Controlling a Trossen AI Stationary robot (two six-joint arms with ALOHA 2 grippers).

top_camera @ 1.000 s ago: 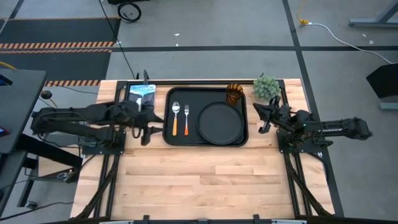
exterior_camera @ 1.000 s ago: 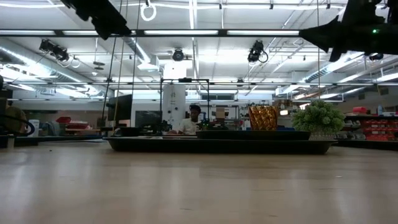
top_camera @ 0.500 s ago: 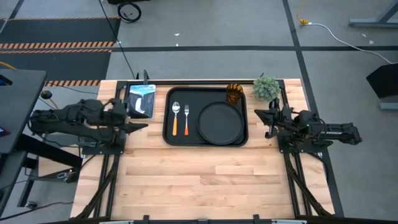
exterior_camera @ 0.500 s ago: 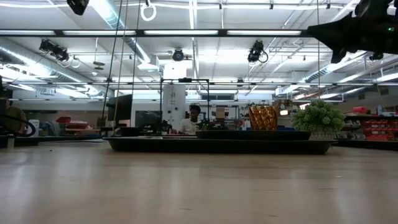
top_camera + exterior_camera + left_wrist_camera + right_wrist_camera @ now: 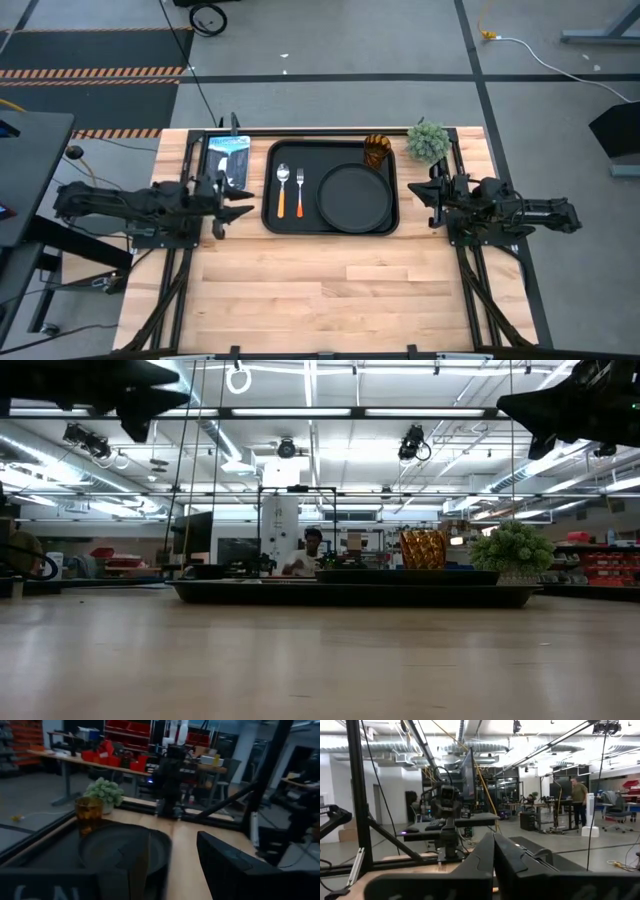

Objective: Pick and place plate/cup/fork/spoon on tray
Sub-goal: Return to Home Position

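The black rectangular tray (image 5: pixel 272 222) lies at the table's far middle. On it lie the spoon (image 5: pixel 282 189) and the fork (image 5: pixel 300 189) side by side at the left, the round black plate (image 5: pixel 354 196) at the right, and the amber cup (image 5: pixel 377 151) upright in the far right corner. The plate (image 5: pixel 125 850) and the cup (image 5: pixel 89 812) also show in the left wrist view. My left gripper (image 5: pixel 240 207) is open and empty, just left of the tray. My right gripper (image 5: pixel 422 192) is shut and empty, just right of the tray, with its fingers together in the right wrist view (image 5: pixel 493 855).
A small green plant (image 5: pixel 428 140) stands at the far right, beside the tray's corner. A blue-and-white packet (image 5: pixel 228 155) lies on the table just left of the tray's far end. A person (image 5: pixel 313 550) shows in the room behind. The table's near half is bare wood (image 5: pixel 330 290).
My left gripper has drawn back from the tray toward the table's left edge, then come a little way back toward the tray. My right arm has pulled in slightly toward the table's right edge. The things on the tray have stayed where they were.
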